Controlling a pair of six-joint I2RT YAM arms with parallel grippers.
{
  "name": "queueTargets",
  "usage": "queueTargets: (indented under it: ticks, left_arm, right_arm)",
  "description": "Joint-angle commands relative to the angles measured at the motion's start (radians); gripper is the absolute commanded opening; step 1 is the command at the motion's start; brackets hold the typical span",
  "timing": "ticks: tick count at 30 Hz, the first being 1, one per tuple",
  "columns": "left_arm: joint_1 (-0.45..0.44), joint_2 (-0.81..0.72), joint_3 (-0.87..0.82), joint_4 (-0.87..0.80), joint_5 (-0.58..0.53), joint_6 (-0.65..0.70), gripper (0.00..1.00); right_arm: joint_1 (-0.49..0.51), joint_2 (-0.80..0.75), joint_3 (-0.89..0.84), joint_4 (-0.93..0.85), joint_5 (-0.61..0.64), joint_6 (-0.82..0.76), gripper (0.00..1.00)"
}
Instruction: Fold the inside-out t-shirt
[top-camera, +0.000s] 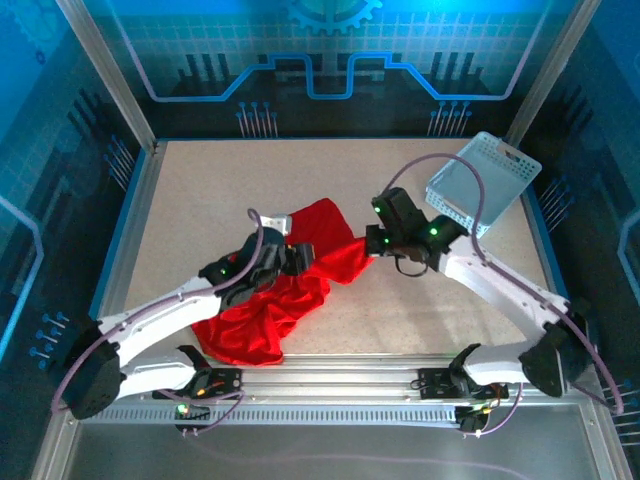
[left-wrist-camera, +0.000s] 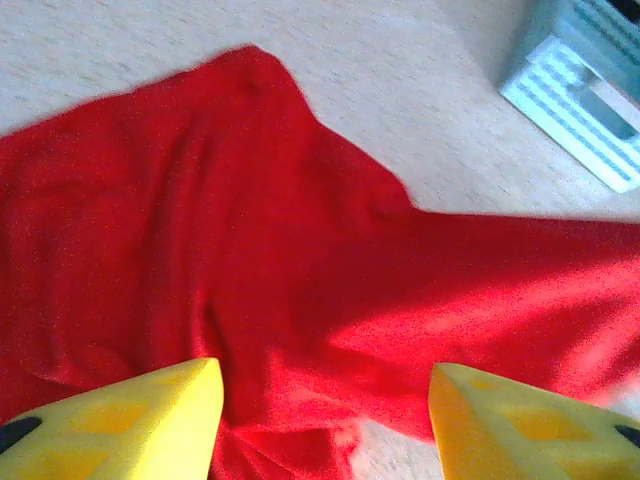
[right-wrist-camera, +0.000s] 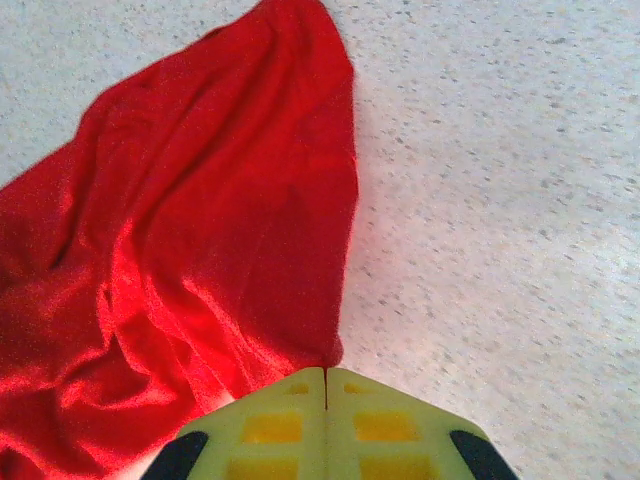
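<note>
Step, I judge: spreading crumpled t-shirt (top-camera: 255, 330) flat. Now right gripper (right-wrist-camera: 325, 376) clenched on cloth edge, left gripper (left-wrist-camera: 323, 405) released above fabric. Next: left needs grasp on opposite edge.

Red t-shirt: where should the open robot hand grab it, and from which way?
Probably the raised fold of the red t-shirt under the open left end effector, coming straight down from above. The cloth lies limp and crumpled on the table, so a wrinkle standing up gives something to pinch. The right end effector pinches its right tip.
</note>
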Motion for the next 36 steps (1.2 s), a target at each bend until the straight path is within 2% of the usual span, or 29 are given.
queueTargets:
  ticks: [1,2,3,5,7,9,11,13,18,20,24,27,32,33,36]
  left_arm:
    - [0.018,0.086,0.113,-0.150,0.021,0.019,0.59]
    - [0.018,0.115,0.134,-0.160,0.012,0.019,0.59]
    - [0.020,0.132,0.145,-0.167,0.001,0.016,0.59]
    - [0.039,0.163,0.170,-0.183,-0.027,0.013,0.64]
    - [0.086,0.191,0.196,-0.206,-0.027,0.007,0.67]
    - [0.138,0.224,0.238,-0.245,-0.040,0.009,0.69]
    - [0.201,0.279,0.300,-0.298,-0.057,0.009,0.70]
    - [0.247,0.363,0.375,-0.346,-0.060,0.017,0.72]
    - [0.277,0.641,0.612,-0.521,-0.057,0.043,0.89]
    - [0.277,0.726,0.673,-0.572,-0.041,0.033,0.91]
    - [0.275,0.789,0.682,-0.563,-0.008,0.028,0.94]
    - [0.275,0.823,0.692,-0.574,0.025,0.035,0.89]
    - [0.273,0.852,0.688,-0.589,0.034,0.059,0.73]
    - [0.272,0.852,0.683,-0.587,0.034,0.060,0.70]
    - [0.275,0.850,0.672,-0.580,0.047,0.064,0.48]
  right_arm:
    - [0.023,-0.065,-0.047,-0.002,-0.104,-0.073,0.00]
    - [0.059,-0.077,-0.048,0.026,-0.172,-0.090,0.00]
    - [0.117,-0.086,-0.042,0.047,-0.184,-0.113,0.00]
    - [0.292,-0.091,-0.006,0.067,-0.113,-0.179,0.00]
    - [0.334,-0.082,-0.003,0.073,-0.084,-0.168,0.00]
    - [0.277,-0.066,-0.023,0.032,-0.028,-0.113,0.00]
    - [0.195,-0.038,-0.051,-0.063,0.100,-0.049,0.00]
    - [0.116,-0.026,-0.091,-0.114,0.161,-0.005,0.00]
    - [-0.004,-0.062,-0.194,-0.114,0.171,0.054,0.00]
    - [-0.053,-0.061,-0.221,-0.127,0.181,0.080,0.00]
    - [-0.143,-0.021,-0.250,-0.097,0.148,0.082,0.00]
    - [-0.171,0.014,-0.250,-0.066,0.140,0.070,0.00]
    - [-0.229,0.054,-0.203,-0.055,0.140,0.037,0.00]
    - [-0.249,0.059,-0.195,-0.054,0.132,0.029,0.00]
    - [-0.319,0.068,-0.162,-0.038,0.092,-0.003,0.00]
